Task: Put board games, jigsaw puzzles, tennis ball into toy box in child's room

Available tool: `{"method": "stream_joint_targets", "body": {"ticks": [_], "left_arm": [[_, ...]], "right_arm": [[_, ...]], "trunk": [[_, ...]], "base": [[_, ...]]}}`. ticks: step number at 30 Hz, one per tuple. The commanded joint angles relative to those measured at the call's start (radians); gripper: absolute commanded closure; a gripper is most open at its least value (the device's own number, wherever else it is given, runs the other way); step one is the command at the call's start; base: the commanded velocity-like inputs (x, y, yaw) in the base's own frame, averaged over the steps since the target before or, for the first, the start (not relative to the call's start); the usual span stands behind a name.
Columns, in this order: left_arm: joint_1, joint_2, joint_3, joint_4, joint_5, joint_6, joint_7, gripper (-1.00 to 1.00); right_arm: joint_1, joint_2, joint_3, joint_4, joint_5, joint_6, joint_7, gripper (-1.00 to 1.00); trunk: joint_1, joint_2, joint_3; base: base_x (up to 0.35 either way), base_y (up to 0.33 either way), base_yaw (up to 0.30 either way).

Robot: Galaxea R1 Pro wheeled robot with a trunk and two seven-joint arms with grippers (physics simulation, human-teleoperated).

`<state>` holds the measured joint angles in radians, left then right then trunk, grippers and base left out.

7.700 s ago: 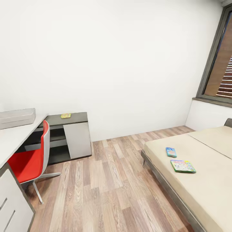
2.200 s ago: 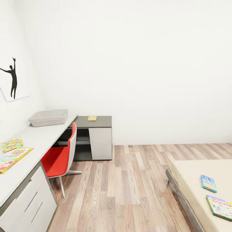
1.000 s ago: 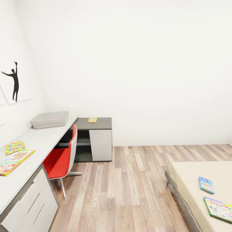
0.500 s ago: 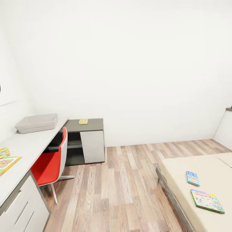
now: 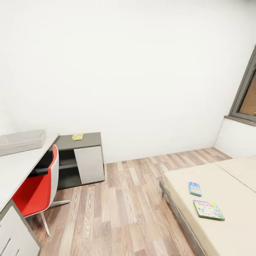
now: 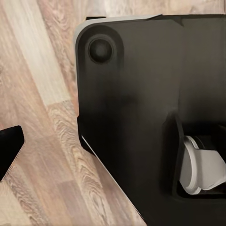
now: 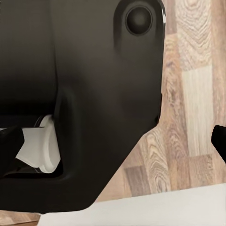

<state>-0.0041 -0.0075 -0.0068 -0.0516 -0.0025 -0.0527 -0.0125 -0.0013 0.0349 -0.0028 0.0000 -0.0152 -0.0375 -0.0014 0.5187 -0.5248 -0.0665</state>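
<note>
The bed carries 2 board games; the table carries the toy box.

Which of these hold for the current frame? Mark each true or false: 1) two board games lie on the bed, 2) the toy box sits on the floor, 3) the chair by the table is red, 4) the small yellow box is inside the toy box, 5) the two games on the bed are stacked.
1) True: a small blue board game and a larger green-edged board game lie on the bed.
2) False: the toy box sits on the table.
3) True: the chair is red with a pale back.
4) False: the small yellow box lies on the dark cabinet top, apart from the toy box.
5) False: they lie side by side, apart.
</note>
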Motion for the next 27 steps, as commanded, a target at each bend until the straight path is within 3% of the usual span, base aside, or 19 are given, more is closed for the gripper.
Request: {"method": "stream_joint_targets", "body": {"ticks": [1,18,27], "left_arm": [[0.000,0.000,-0.001,0.000,-0.001,-0.003,-0.001,-1.00],[0.000,0.001,0.001,0.000,-0.001,-0.004,-0.001,-1.00],[0.000,0.001,0.001,0.000,-0.001,-0.009,-0.001,-1.00]], "right_arm": [[0.000,0.000,0.000,0.000,-0.002,-0.004,0.000,-1.00],[0.000,0.000,0.000,0.000,-0.002,-0.004,0.002,-1.00],[0.000,0.000,0.001,0.000,-0.002,-0.004,0.003,-1.00]], "trunk": [[-0.004,0.006,0.002],[-0.069,0.125,0.055],[-0.069,0.125,0.055]], "base": [[0.000,0.000,-0.262],[0.000,0.000,-0.262],[0.000,0.000,-0.262]]}}
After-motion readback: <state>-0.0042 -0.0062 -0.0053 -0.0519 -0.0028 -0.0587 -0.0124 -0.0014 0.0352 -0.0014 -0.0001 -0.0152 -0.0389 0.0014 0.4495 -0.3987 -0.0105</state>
